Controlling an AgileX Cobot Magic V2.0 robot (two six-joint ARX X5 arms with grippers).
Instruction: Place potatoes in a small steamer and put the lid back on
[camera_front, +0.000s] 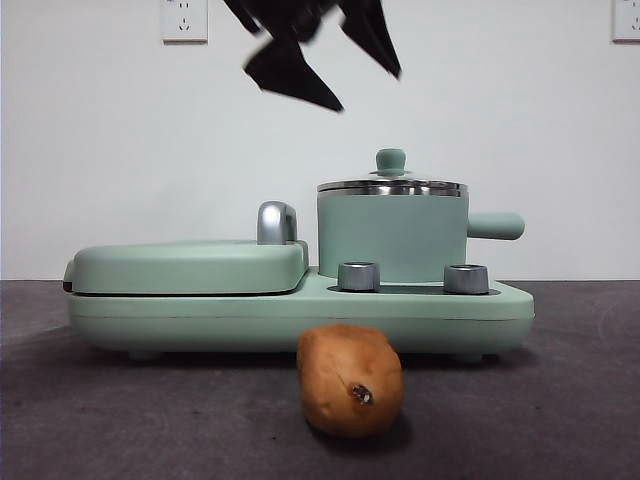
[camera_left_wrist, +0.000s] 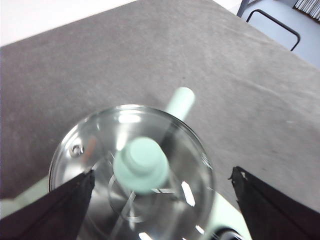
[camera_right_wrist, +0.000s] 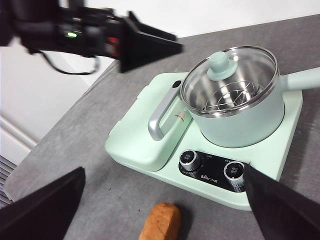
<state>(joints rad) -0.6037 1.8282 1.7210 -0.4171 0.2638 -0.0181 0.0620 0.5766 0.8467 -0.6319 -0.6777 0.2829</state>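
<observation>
Nearest to us the potato (camera_front: 350, 380) lies on the dark table (camera_front: 560, 400), just in front of the green cooker base (camera_front: 200, 320) and apart from it, its dark spot facing forward. Behind it the small steamer (camera_front: 392, 238) stands on the base's right half, handle pointing right, with the lid (camera_front: 392, 184) seated on its rim; a wire rack shows through the glass.

Above the pot we see the left gripper (camera_left_wrist: 160, 200), jaws spread wide over the lid's knob (camera_left_wrist: 141, 163) and touching nothing. The right gripper (camera_right_wrist: 160, 200) hangs over the table near the potato, jaws also spread and empty.

We judge the lid must come off first. The knob is small and rounded, so an off-centre grasp could let it slip or tip the lid against the steel rim. The oval potato may roll if the jaws nudge it.
</observation>
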